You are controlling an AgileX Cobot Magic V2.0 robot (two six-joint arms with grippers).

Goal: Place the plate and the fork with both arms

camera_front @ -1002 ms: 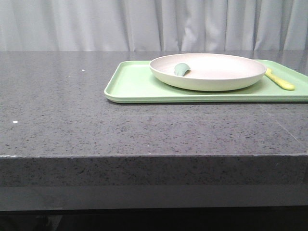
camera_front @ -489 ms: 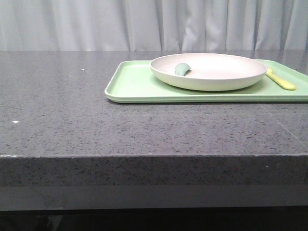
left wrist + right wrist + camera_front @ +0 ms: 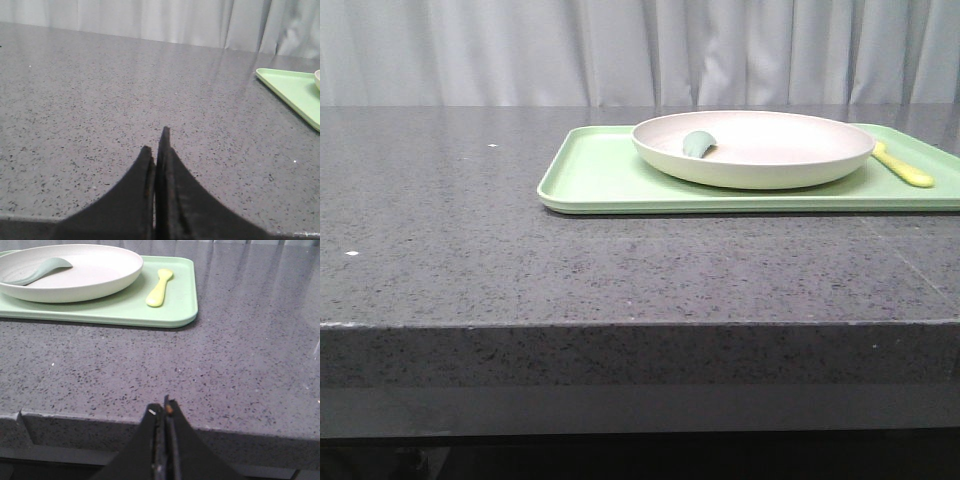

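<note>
A: Front view, near to far: bare speckled worktop [image 3: 520, 260] at the near edge, then the green tray [image 3: 600, 180] set to the right, with the plate [image 3: 753, 150] on it. A grey-green utensil [image 3: 698, 143] is seen resting inside the plate; a yellow utensil [image 3: 903, 166] lies on the tray just beside the plate's right rim. Which one is the fork cannot be told.

B: Pincers noted? The left pincer [image 3: 156, 150] is held low over bare worktop near the front edge, well apart from the tray, fingers pressed together, nothing gripped. The right pincer [image 3: 164, 415] is likewise closed up and empty, at the front edge, facing the tray.

A: Stage is judged ambiguous: plate and cutlery laid on the tray would fit a finished placing or a set-out awaiting pickup. No move is prescribed.
</note>
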